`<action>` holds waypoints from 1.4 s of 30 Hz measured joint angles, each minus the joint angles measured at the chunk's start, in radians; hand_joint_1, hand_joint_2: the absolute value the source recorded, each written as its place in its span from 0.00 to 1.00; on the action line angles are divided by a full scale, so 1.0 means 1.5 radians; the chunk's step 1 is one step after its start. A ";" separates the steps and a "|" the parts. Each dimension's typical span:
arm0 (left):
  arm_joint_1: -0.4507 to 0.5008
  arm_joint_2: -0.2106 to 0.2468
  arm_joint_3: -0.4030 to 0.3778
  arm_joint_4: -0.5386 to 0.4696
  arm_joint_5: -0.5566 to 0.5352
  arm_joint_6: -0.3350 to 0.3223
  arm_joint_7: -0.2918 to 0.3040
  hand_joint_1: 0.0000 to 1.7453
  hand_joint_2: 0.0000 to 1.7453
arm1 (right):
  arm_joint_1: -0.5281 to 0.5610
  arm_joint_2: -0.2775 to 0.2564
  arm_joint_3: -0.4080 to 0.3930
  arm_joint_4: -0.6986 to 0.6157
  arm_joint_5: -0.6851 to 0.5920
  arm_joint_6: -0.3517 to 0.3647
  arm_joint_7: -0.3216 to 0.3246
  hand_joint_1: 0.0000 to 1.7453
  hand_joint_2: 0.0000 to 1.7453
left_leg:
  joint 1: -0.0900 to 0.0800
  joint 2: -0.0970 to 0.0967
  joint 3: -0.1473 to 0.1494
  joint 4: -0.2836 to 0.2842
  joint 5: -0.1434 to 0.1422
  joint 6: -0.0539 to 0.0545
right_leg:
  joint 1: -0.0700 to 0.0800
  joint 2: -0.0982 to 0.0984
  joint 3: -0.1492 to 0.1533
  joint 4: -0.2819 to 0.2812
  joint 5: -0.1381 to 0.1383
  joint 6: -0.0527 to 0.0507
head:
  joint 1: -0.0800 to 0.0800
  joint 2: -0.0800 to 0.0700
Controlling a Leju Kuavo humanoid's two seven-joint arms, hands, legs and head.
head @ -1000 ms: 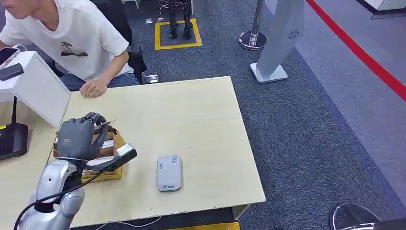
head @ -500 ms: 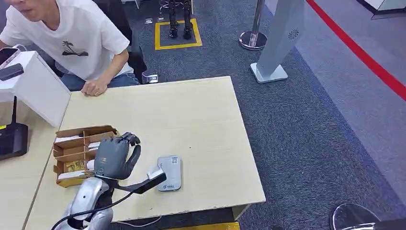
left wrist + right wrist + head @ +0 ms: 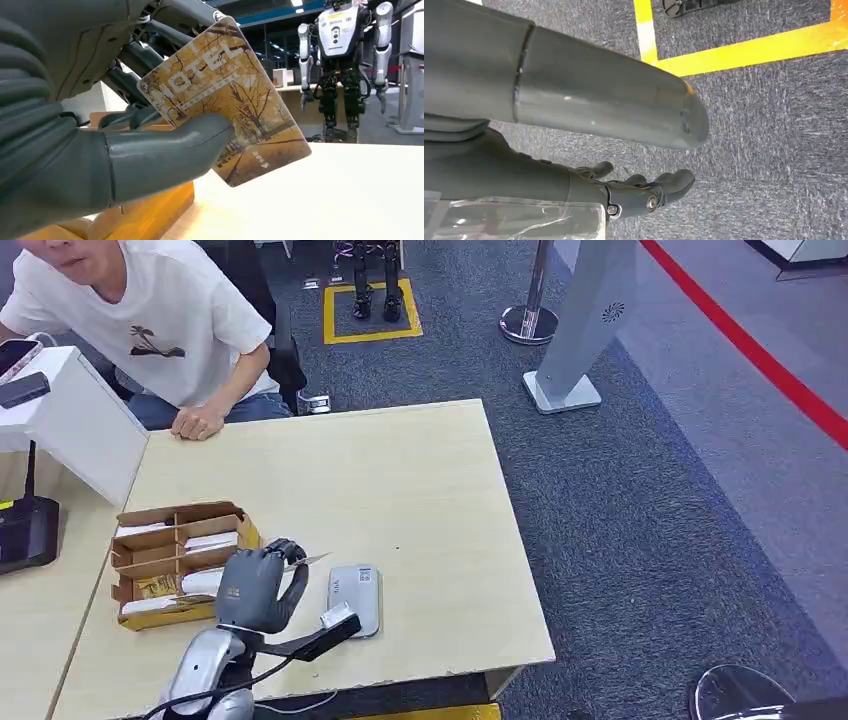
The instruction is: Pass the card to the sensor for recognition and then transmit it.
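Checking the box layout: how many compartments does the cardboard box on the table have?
6 compartments show in the box, in three rows of two, just behind the left robot hand; the hand may hide part of it.

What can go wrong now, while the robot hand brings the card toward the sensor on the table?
1. The left robot hand holds the card only by one part, between thumb and fingers; most of it sticks out, so it may slip.
2. The card is tilted, not flat, over the table; the sensor might fail to read it.
3. The cardboard box lies close beside the hand; the arm could push it.
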 joint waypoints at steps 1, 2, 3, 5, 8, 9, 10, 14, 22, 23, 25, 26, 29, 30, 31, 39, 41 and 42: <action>0.000 -0.001 0.000 0.000 0.002 0.001 0.000 1.00 1.00 | 0.000 0.000 0.000 0.000 0.000 0.000 0.000 0.00 0.00 | 0.000 0.000 0.000 0.000 0.000 0.000 | 0.000 0.000 0.000 0.000 0.000 0.000 | 0.000 0.000; 0.000 -0.002 0.001 0.000 0.002 0.001 0.000 1.00 1.00 | 0.000 0.000 0.001 0.000 0.001 0.000 0.001 0.00 0.00 | 0.000 0.000 0.000 0.000 0.000 0.000 | 0.000 0.000 0.000 0.000 0.000 0.000 | 0.000 0.000; -0.001 -0.003 0.002 0.000 0.004 0.001 0.000 1.00 1.00 | 0.000 0.000 0.001 0.000 0.002 0.000 0.001 0.00 0.00 | 0.000 0.000 0.000 0.000 0.000 0.000 | 0.000 0.000 0.000 0.000 0.000 0.000 | 0.000 0.000; -0.005 -0.006 0.004 0.003 0.006 0.001 -0.001 1.00 1.00 | 0.000 0.000 0.003 0.000 0.004 0.000 0.001 0.00 0.00 | 0.000 0.000 0.000 0.000 0.000 0.000 | 0.000 0.000 0.000 0.000 0.000 0.000 | 0.000 0.000; -0.022 -0.013 0.008 0.014 0.015 -0.002 -0.005 1.00 1.00 | -0.002 0.000 0.011 0.000 0.008 0.001 0.005 0.00 0.00 | 0.000 0.000 0.000 0.000 0.000 0.000 | 0.000 0.000 0.000 0.000 0.000 0.000 | 0.000 0.000; -0.029 -0.015 0.009 0.018 0.016 -0.002 -0.005 1.00 1.00 | -0.002 0.000 0.013 0.000 0.009 0.001 0.006 0.00 0.00 | 0.000 0.000 0.000 0.000 0.000 0.000 | 0.000 0.000 0.000 0.000 0.000 0.000 | 0.000 0.000; -0.037 -0.019 0.009 0.022 0.017 -0.003 -0.005 1.00 1.00 | -0.003 0.000 0.016 0.000 0.009 0.001 0.007 0.00 0.00 | 0.000 0.000 0.000 0.000 0.000 0.000 | 0.000 0.000 0.000 0.000 0.000 0.000 | 0.000 0.000; -0.065 -0.038 0.009 0.056 0.016 -0.010 -0.005 1.00 1.00 | -0.010 0.000 0.023 0.000 0.013 0.003 0.009 0.00 0.00 | 0.000 0.000 0.000 0.000 0.000 0.000 | 0.000 0.000 0.000 0.000 0.000 0.000 | 0.000 0.000; -0.099 -0.074 0.009 0.146 0.022 -0.008 0.000 1.00 1.00 | -0.020 0.000 0.039 0.000 0.015 0.003 0.018 0.00 0.00 | 0.000 0.000 0.000 0.000 0.000 0.000 | 0.000 0.000 0.000 0.000 0.000 0.000 | 0.000 0.000; -0.101 -0.078 0.009 0.154 0.023 -0.008 -0.001 1.00 1.00 | -0.020 0.000 0.040 0.000 0.015 0.003 0.019 0.00 0.00 | 0.000 0.000 0.000 0.000 0.000 0.000 | 0.000 0.000 0.000 0.000 0.000 0.000 | 0.000 0.000; -0.102 -0.084 0.009 0.168 0.026 -0.006 -0.001 1.00 1.00 | -0.020 0.000 0.044 0.000 0.013 0.003 0.019 0.00 0.00 | 0.000 0.000 0.000 0.000 0.000 0.000 | 0.000 0.000 0.000 0.000 0.000 0.000 | 0.000 0.000; -0.102 -0.088 0.009 0.176 0.027 -0.006 -0.003 1.00 1.00 | -0.020 0.000 0.046 0.000 0.013 0.003 0.019 0.00 0.00 | 0.000 0.000 0.000 0.000 0.000 0.000 | 0.000 0.000 0.000 0.000 0.000 0.000 | 0.000 0.000; -0.102 -0.100 0.009 0.193 0.027 -0.006 -0.004 1.00 1.00 | -0.021 0.000 0.049 0.000 0.010 0.003 0.019 0.00 0.00 | 0.000 0.000 0.000 0.000 0.000 0.000 | 0.000 0.000 0.000 0.000 0.000 0.000 | 0.000 0.000; -0.102 -0.105 0.009 0.199 0.028 -0.006 -0.005 1.00 1.00 | -0.021 0.000 0.050 0.000 0.009 0.003 0.019 0.00 0.00 | 0.000 0.000 0.000 0.000 0.000 0.000 | 0.000 0.000 0.000 0.000 0.000 0.000 | 0.000 0.000; -0.102 -0.108 0.009 0.205 0.029 -0.006 -0.006 1.00 1.00 | -0.021 0.000 0.050 0.000 0.009 0.003 0.018 0.00 0.00 | 0.000 0.000 0.000 0.000 0.000 0.000 | 0.000 0.000 0.000 0.000 0.000 0.000 | 0.000 0.000; -0.103 -0.135 0.009 0.239 0.045 -0.003 -0.018 1.00 1.00 | -0.021 0.000 0.058 0.000 0.001 0.003 0.017 0.00 0.00 | 0.000 0.000 0.000 0.000 0.000 0.000 | 0.000 0.000 0.000 0.000 0.000 0.000 | 0.000 0.000; -0.103 -0.139 0.009 0.244 0.048 -0.003 -0.019 1.00 1.00 | -0.021 0.000 0.060 0.000 -0.001 0.003 0.017 0.00 0.00 | 0.000 0.000 0.000 0.000 0.000 0.000 | 0.000 0.000 0.000 0.000 0.000 0.000 | 0.000 0.000; -0.103 -0.140 0.009 0.246 0.049 -0.003 -0.019 1.00 1.00 | -0.021 0.000 0.061 0.000 -0.003 0.003 0.017 0.00 0.00 | 0.000 0.000 0.000 0.000 0.000 0.000 | 0.000 0.000 0.000 0.000 0.000 0.000 | 0.000 0.000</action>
